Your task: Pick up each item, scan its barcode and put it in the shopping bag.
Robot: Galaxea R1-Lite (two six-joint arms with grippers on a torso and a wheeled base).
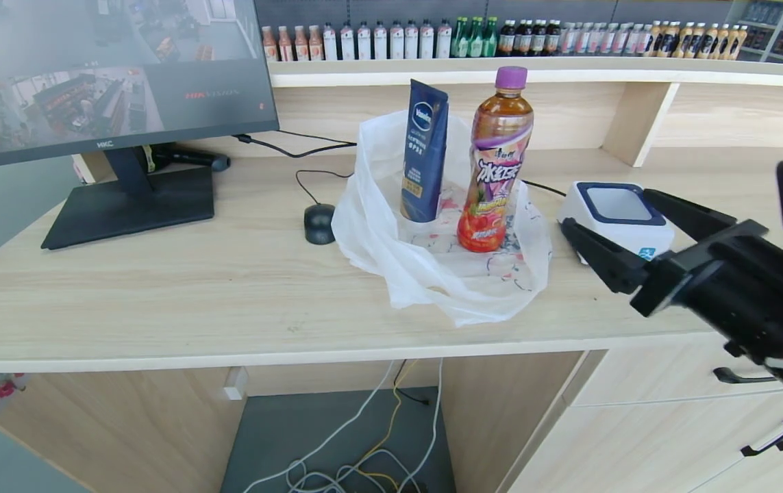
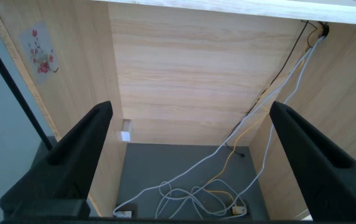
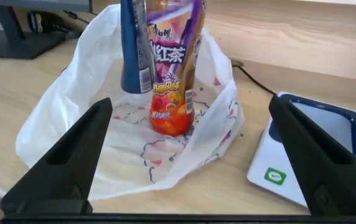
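Observation:
A white plastic shopping bag (image 1: pixel 446 274) (image 3: pixel 72 124) lies spread open on the wooden counter. Standing upright on it are a dark blue tube (image 1: pixel 424 150) (image 3: pixel 134 50) and an orange drink bottle (image 1: pixel 494 164) (image 3: pixel 173 68) with a purple cap. A white barcode scanner (image 1: pixel 616 216) (image 3: pixel 309 146) with a blue-framed window sits just right of the bag. My right gripper (image 1: pixel 631 226) (image 3: pixel 187 152) hovers open and empty at the counter's right front, fingers pointing toward the bag and scanner. My left gripper (image 2: pixel 190 155) is open and empty below the counter, facing the wooden kneehole panel.
A monitor (image 1: pixel 103 75) on a black stand occupies the counter's left, with a mouse (image 1: pixel 319 223) and cables beside the bag. A raised shelf (image 1: pixel 542 72) runs behind. Loose cables (image 2: pixel 209 186) lie under the counter; drawers (image 1: pixel 740 411) are at the lower right.

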